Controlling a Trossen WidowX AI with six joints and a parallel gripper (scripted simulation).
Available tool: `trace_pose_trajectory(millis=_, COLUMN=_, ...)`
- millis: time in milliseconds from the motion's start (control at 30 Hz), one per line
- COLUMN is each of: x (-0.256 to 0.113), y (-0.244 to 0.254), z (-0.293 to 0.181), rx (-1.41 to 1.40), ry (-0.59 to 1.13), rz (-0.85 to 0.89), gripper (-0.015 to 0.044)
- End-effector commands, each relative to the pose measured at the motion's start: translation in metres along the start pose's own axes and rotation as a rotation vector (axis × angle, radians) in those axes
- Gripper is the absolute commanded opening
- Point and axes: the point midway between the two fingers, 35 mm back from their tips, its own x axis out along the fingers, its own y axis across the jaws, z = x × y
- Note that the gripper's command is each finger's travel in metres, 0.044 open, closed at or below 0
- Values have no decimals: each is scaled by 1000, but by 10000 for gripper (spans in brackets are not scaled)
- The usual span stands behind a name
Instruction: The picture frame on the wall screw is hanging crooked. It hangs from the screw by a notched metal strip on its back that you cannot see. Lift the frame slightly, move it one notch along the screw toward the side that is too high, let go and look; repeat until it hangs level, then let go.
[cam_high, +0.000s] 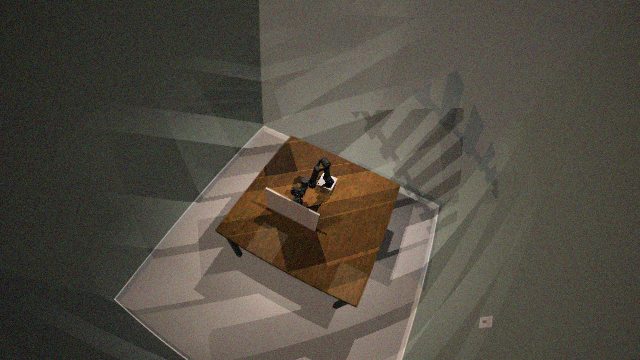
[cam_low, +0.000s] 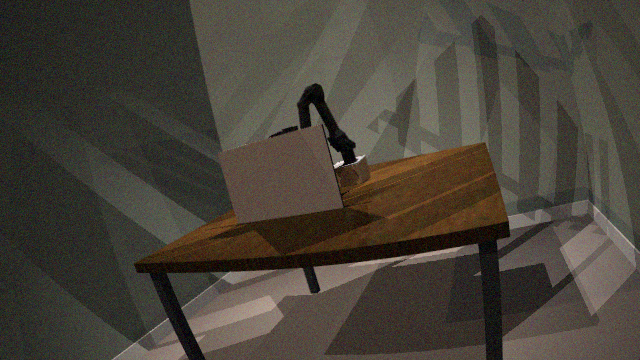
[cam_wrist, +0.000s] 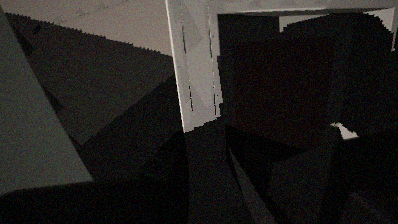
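Observation:
The picture frame (cam_wrist: 195, 65) shows in the wrist view as a pale side bar running down the middle, joined to a top bar, with a dark red picture area to its right. The bar leans slightly in that view; I cannot tell whether the frame hangs level. My gripper (cam_wrist: 202, 135) is shut on this side bar, its dark fingers on both sides of it, low in the view. The upright wall panel (cam_high: 292, 209) (cam_low: 282, 175) shows its back in the top and exterior views and hides the frame and most of the gripper there. The screw and the notched strip are hidden.
The arm (cam_high: 324, 163) (cam_low: 313, 92) rises from a pale block (cam_low: 356, 172) behind the panel and reaches toward the panel's hidden face. Panel and block stand on a brown wooden table (cam_high: 360, 220) (cam_low: 425, 200). Strong shadow stripes cross the scene; the wrist view is very dark.

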Motion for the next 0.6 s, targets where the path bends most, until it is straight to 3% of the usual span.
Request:
trace_pose_trajectory(millis=0, x=0, y=0, z=0, rx=-8, ry=-2, rz=7, gripper=0)
trace_pose_trajectory(millis=567, x=0, y=-5, z=0, rx=-7, ry=-2, rz=7, gripper=0)
